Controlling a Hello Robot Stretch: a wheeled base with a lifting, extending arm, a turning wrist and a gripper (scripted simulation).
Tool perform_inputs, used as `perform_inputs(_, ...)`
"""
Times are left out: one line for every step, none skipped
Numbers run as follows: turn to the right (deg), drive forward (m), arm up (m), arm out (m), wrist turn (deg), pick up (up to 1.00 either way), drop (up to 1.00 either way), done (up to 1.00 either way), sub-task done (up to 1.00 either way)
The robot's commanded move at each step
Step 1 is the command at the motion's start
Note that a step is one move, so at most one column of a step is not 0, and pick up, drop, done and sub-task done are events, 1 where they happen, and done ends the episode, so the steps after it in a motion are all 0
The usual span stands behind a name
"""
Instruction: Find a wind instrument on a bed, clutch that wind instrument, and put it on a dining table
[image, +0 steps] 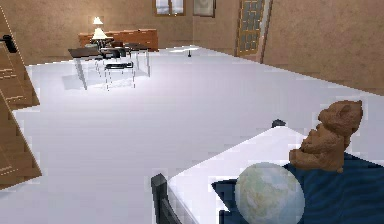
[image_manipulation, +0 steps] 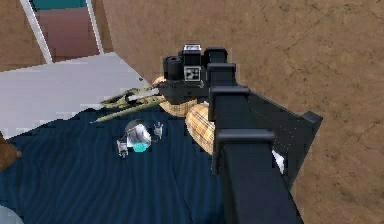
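Note:
On the dark blue bedspread (image_manipulation: 70, 160) lies a thin olive-tan stick-like thing (image_manipulation: 110, 112), long and narrow like a wind instrument. My gripper (image_manipulation: 143, 97) reaches toward it from the dark arm bar (image_manipulation: 245, 150), just left of the white marker squares (image_manipulation: 190, 66). I cannot tell whether it touches the thing or holds anything. The bed's corner (image: 200, 180) shows at the forward view's bottom right. The dining table (image: 105, 52), with chairs, stands far off at the upper left.
A plaid pillow (image_manipulation: 200, 125) and a small glassy object (image_manipulation: 138, 137) lie near the gripper. A teddy bear (image: 330, 135) and a bluish globe (image: 268, 195) sit on the bed. A sideboard with a lamp (image: 98, 28) stands behind the table. White floor (image: 150, 110) lies between. There are doors (image_manipulation: 65, 30) (image: 252, 28).

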Motion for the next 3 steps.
perform_inputs(0.0, 0.0, 0.0, 0.0, -45.0, 0.0, 0.0, 0.0, 0.0)
perform_inputs(0.0, 0.0, 0.0, 0.0, -45.0, 0.0, 0.0, 0.0, 0.0)
perform_inputs(0.0, 0.0, 0.0, 0.0, -6.0, 0.0, 0.0, 0.0, 0.0)
